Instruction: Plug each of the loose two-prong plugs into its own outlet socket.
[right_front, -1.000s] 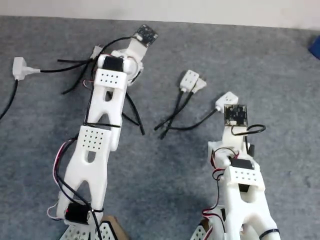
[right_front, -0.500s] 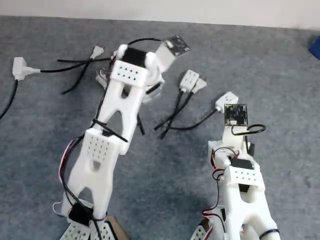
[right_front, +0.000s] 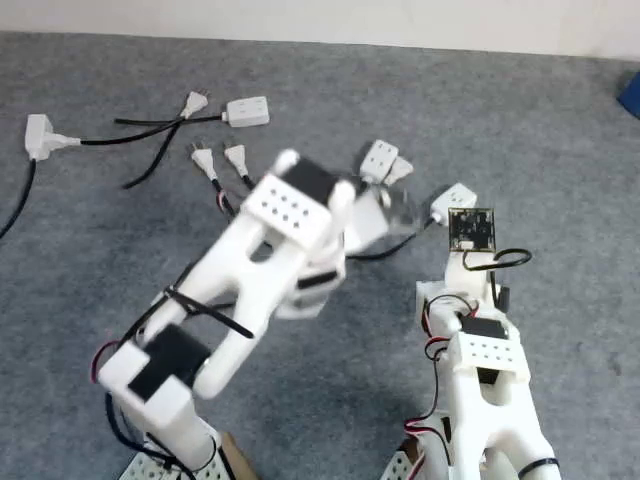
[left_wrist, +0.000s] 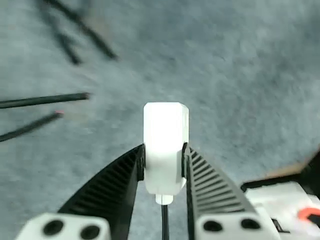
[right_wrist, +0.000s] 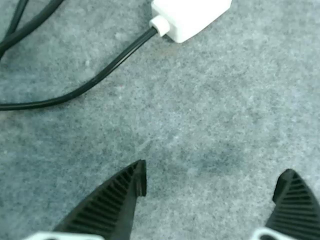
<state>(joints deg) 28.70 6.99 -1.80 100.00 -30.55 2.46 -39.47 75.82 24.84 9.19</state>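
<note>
Carrying step judged: a corded socket (left_wrist: 166, 125) is clamped in the left gripper (left_wrist: 163, 150) over the table's middle, the right gripper (right_wrist: 215, 175) is spread empty near another socket (right_wrist: 190, 17), and bringing the held socket toward the right gripper is needed next.

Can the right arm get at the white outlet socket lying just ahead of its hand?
Probably yes. The right hand is open, and the outlet socket lies on the grey carpet ahead with nothing between them; its black cord trails away sideways.
</note>
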